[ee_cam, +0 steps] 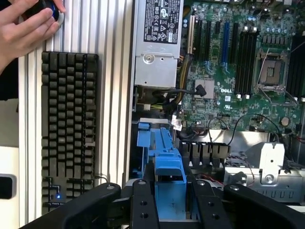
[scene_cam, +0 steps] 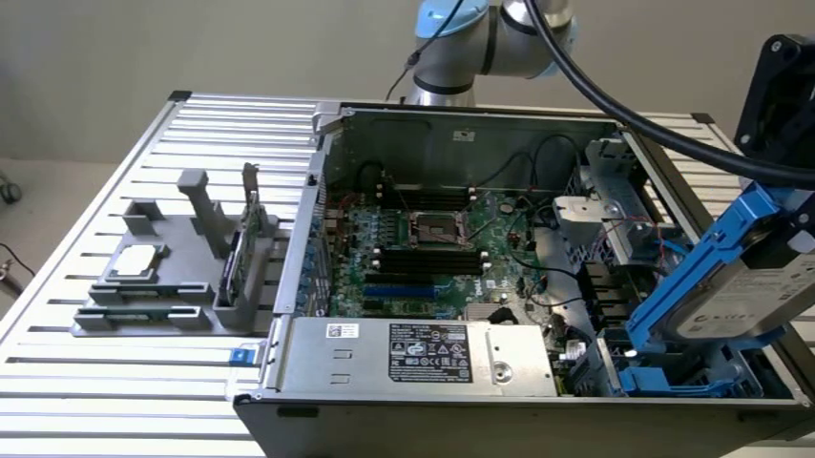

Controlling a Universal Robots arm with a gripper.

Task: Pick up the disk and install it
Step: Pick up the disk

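**Exterior view.** The disk (scene_cam: pixel 751 296) is a flat silver drive with a white printed label, framed by bright blue side rails; it hangs tilted over the corner of the open computer case (scene_cam: pixel 421 420) on the exterior view's right, just above the blue drive bay (scene_cam: pixel 669 382); the pincer (scene_cam: pixel 789 219) holds its upper end; the case lies on a slatted metal counter (scene_cam: pixel 114 382); a grey fixture tray (scene_cam: pixel 166 286) stands beside the case on the exterior view's left; a plain beige wall lies behind.

**Wrist view.** A blue rail of the disk juts out from between the black fingers (ee_cam: pixel 143 205), which are pinched on it from both sides; past it lie the green motherboard (ee_cam: pixel 238 71) and the silver power supply (ee_cam: pixel 157 33); a black keyboard (ee_cam: pixel 69 129) rests on the counter beside the case; a person's hand (ee_cam: pixel 21 28) covers a small dark object near the keyboard.
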